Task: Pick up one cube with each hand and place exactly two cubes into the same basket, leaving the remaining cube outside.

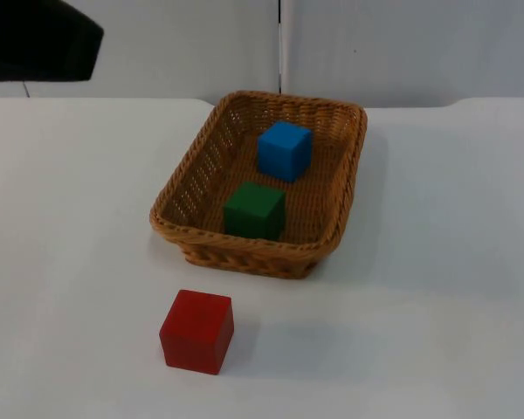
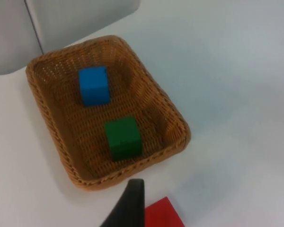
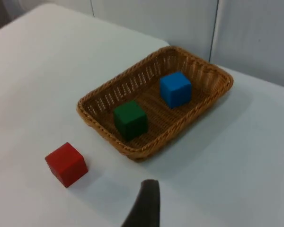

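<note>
A woven wicker basket (image 1: 342,214) stands on the white table, just beyond its middle. Inside it a blue cube (image 1: 285,150) rests toward the far end and a green cube (image 1: 255,210) toward the near end, both flat on the bottom. A red cube (image 1: 197,331) sits on the table outside, in front of the basket's near left corner. My left gripper (image 2: 130,208) hangs high above the table, off to the left of the red cube (image 2: 163,215) and short of the basket (image 2: 177,118). My right gripper (image 3: 146,205) is also raised well back, looking down on the basket (image 3: 213,97) and the red cube (image 3: 66,164). Neither holds a cube.
The left arm (image 1: 35,39) juts in at the top view's upper left corner. A grey partition wall (image 1: 402,44) closes the table's far edge behind the basket. White table top (image 1: 437,288) spreads out on both sides of the basket.
</note>
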Motion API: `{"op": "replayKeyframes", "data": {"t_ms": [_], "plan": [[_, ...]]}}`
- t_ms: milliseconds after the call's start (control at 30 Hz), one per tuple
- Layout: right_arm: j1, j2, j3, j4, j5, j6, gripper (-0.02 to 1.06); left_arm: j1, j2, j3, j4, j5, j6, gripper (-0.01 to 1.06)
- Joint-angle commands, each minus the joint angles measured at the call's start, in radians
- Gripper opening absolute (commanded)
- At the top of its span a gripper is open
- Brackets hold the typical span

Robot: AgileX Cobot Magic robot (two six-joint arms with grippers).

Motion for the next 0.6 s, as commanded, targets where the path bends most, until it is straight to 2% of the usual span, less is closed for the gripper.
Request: {"op": "replayKeyframes", "data": {"t_ms": [0,133,367,567], "plan": [[0.004,-0.076,0.028,0.0,0.029,-0.005,0.76,-0.003,-0.037,0.003,0.012,0.038,-0.002,0.92],[0.004,-0.206,0.058,-0.002,0.082,0.018,0.76,-0.003,-0.107,0.003,0.031,0.093,-0.002,0.92],[0.004,-0.31,0.058,-0.005,0.138,0.018,0.76,-0.003,-0.184,0.003,0.071,0.19,-0.018,0.92],[0.004,-0.393,0.058,-0.005,0.235,0.034,0.76,-0.003,-0.292,0.003,0.166,0.273,-0.114,0.92]]}}
